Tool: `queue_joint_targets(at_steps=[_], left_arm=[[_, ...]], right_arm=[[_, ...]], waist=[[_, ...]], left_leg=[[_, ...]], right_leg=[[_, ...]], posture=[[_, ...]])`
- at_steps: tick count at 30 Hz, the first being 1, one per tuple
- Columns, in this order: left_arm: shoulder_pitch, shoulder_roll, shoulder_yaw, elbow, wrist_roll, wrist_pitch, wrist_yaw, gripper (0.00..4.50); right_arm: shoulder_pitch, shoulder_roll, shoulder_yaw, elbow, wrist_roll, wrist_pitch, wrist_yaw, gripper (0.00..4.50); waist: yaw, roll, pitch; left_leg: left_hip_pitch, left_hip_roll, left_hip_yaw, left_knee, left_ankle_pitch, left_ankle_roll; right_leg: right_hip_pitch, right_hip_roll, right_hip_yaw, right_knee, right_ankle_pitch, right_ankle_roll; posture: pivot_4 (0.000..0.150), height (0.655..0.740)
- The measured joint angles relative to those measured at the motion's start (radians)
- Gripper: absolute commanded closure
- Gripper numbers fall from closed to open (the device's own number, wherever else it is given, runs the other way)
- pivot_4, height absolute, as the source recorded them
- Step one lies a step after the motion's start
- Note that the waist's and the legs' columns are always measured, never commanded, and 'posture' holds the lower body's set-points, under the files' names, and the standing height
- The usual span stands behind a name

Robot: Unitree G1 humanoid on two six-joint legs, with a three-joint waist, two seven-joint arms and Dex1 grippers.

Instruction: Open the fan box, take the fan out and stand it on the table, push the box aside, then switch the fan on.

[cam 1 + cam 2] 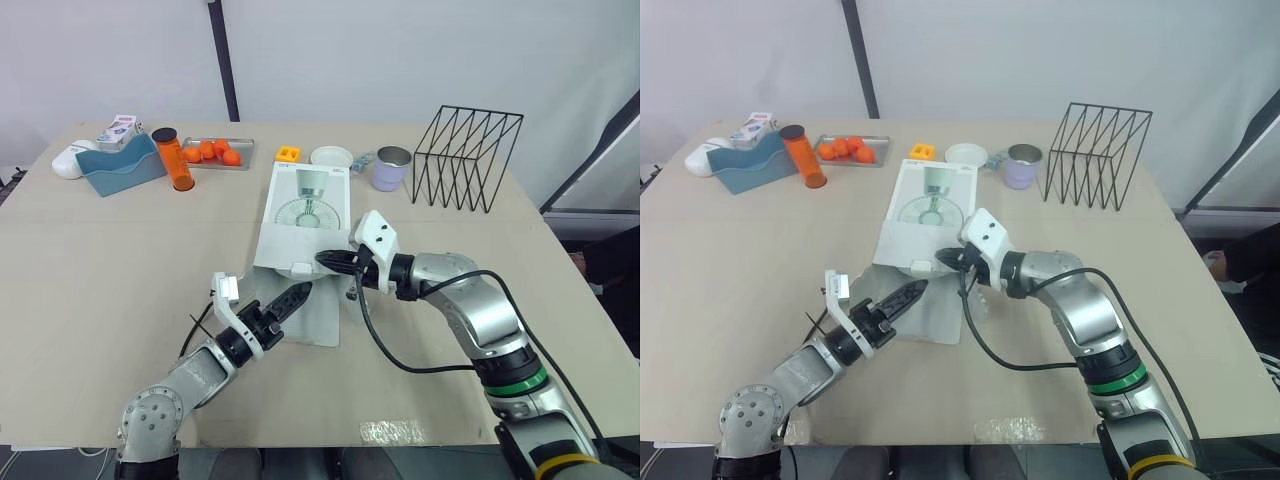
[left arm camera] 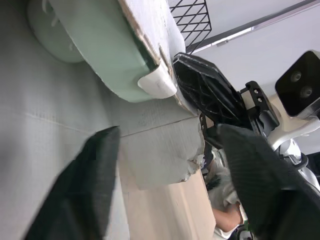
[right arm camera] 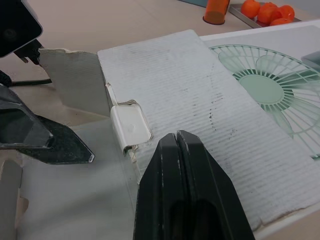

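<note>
The white fan box (image 1: pixel 305 205) lies flat mid-table with a fan picture on its top. Its near end flap (image 1: pixel 318 318) is folded out flat toward me. My left gripper (image 1: pixel 295 297) rests low over that flap, open, with its fingers (image 2: pixel 100 165) spread and nothing between them. My right gripper (image 1: pixel 325 260) is shut and empty, its tips (image 3: pixel 178 137) at the box's near top edge. A pale green shape with a white tab (image 2: pixel 156 85) shows at the box's open end, just in front of both grippers.
Behind the box stand a black wire rack (image 1: pixel 468 155), a lilac cup (image 1: pixel 392 168), a white dish (image 1: pixel 331 156) and a yellow block (image 1: pixel 288 153). Far left are a tray of oranges (image 1: pixel 215 152), an orange bottle (image 1: pixel 172 158) and a blue holder (image 1: pixel 120 165). A black cable (image 1: pixel 400 362) loops beside the right arm.
</note>
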Motion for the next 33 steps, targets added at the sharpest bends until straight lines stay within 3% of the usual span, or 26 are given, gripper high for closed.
queue_joint_targets(at_steps=[9, 11, 22, 33], left_arm=[[-0.021, -0.008, -0.001, 0.023, 0.104, -0.068, 0.011, 0.04], [-0.039, -0.01, -0.018, 0.059, 0.189, -0.1, 0.022, 0.04], [-0.059, -0.011, -0.046, 0.082, 0.295, -0.124, 0.0, 0.04], [-0.08, -0.042, -0.037, 0.109, 0.294, -0.126, -0.017, 0.04]], right_arm=[[0.0, 0.0, 0.0, -0.001, 0.0, 0.001, 0.005, 4.5], [0.0, 0.0, -0.001, -0.002, 0.0, 0.003, 0.005, 4.5], [0.0, 0.0, -0.003, -0.005, 0.002, 0.011, 0.005, 4.5], [0.001, 0.0, -0.004, -0.007, 0.002, 0.012, -0.002, 4.5]], waist=[[0.0, 0.0, 0.0], [0.0, 0.0, 0.0], [0.0, 0.0, 0.0], [0.0, 0.0, 0.0]], left_leg=[[0.0, 0.0, 0.0, 0.0, 0.0, 0.0], [0.0, 0.0, 0.0, 0.0, 0.0, 0.0], [0.0, 0.0, 0.0, 0.0, 0.0, 0.0], [0.0, 0.0, 0.0, 0.0, 0.0, 0.0]], right_leg=[[0.0, 0.0, 0.0, 0.0, 0.0, 0.0], [0.0, 0.0, 0.0, 0.0, 0.0, 0.0], [0.0, 0.0, 0.0, 0.0, 0.0, 0.0], [0.0, 0.0, 0.0, 0.0, 0.0, 0.0]], posture=[[0.15, 0.74], [0.15, 0.74], [0.15, 0.74], [0.15, 0.74]])
